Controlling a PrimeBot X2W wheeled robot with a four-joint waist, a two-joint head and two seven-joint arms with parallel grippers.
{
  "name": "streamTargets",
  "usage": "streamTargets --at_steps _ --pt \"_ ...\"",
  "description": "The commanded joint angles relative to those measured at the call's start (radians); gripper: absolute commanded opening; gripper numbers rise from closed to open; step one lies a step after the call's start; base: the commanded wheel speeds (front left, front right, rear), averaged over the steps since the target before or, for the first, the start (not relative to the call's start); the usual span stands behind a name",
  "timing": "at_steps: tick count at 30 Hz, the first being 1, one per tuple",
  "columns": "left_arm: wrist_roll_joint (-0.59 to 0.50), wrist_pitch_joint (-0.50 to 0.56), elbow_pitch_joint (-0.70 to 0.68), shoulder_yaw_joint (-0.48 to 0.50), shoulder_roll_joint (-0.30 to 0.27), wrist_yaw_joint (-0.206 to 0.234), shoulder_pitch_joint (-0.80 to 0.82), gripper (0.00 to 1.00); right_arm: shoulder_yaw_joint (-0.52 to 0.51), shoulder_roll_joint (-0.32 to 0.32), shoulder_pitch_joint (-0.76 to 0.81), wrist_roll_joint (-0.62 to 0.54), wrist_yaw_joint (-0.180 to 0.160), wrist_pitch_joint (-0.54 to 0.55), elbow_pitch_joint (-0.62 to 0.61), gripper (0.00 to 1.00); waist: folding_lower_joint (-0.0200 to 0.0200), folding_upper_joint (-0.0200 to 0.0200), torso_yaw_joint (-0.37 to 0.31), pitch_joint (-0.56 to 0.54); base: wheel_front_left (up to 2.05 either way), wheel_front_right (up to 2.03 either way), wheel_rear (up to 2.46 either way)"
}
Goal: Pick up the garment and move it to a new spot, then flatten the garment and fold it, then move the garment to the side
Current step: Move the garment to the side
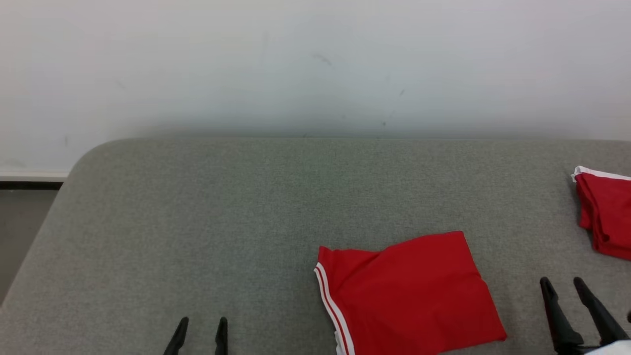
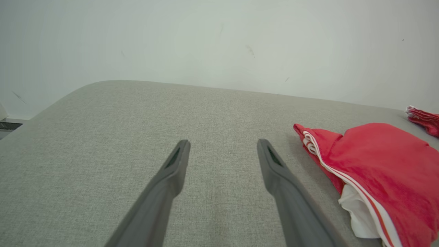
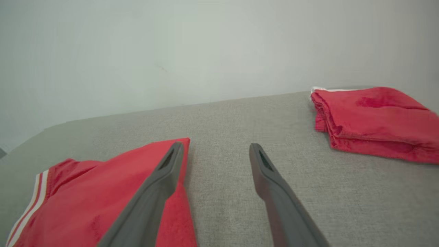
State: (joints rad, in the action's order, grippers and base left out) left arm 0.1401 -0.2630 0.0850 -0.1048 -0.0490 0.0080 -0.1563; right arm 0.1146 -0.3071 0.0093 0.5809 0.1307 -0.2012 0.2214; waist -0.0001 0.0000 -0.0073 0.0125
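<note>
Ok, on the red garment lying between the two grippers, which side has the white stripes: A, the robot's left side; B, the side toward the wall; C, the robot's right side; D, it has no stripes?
A: in the head view the white stripes run down the left edge of the red garment, the side nearer the left gripper.
</note>
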Motion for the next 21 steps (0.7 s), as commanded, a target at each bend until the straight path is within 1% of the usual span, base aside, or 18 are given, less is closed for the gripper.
streamTargets --at_steps 1,3,5,7,11,17,21 --pt "-0.011 -0.001 0.001 -0.003 -0.004 -0.004 0.018 1.00 0.055 -0.044 -0.047 0.085 0.000 0.091 -0.018 1.00 0.0001 0.0000 0.021 0.024 0.00 0.00 0.00" --pt "-0.014 -0.001 0.004 -0.008 -0.004 -0.006 0.027 1.00 0.090 -0.080 -0.095 0.164 0.000 0.180 -0.026 1.00 0.0001 0.0000 0.036 0.042 0.00 0.00 0.00" --pt "-0.015 -0.001 0.009 -0.012 -0.004 -0.010 0.039 1.00 0.138 -0.101 -0.142 0.232 0.000 0.281 -0.024 1.00 0.0001 0.0000 0.052 0.058 0.00 0.00 0.00" --pt "-0.013 -0.001 0.015 -0.018 -0.004 -0.011 0.048 1.00 0.159 -0.127 -0.185 0.272 0.000 0.368 0.010 1.00 0.0001 0.0000 0.070 0.071 0.00 0.00 0.00" --pt "-0.005 -0.001 0.022 -0.038 -0.004 -0.009 0.070 1.00 0.213 -0.146 -0.245 0.321 0.000 0.524 0.087 1.00 0.0001 0.0000 0.112 0.090 0.00 0.00 0.00" --pt "0.005 -0.001 0.025 -0.050 -0.004 0.001 0.078 1.00 0.220 -0.133 -0.277 0.358 0.000 0.644 0.193 1.00 0.0001 0.0000 0.154 0.102 0.00 0.00 0.00" --pt "0.004 -0.001 0.026 -0.050 -0.004 0.000 0.078 1.00 0.224 -0.105 -0.283 0.382 0.000 0.679 0.233 1.00 0.0001 0.0000 0.163 0.104 0.00 0.00 0.00"
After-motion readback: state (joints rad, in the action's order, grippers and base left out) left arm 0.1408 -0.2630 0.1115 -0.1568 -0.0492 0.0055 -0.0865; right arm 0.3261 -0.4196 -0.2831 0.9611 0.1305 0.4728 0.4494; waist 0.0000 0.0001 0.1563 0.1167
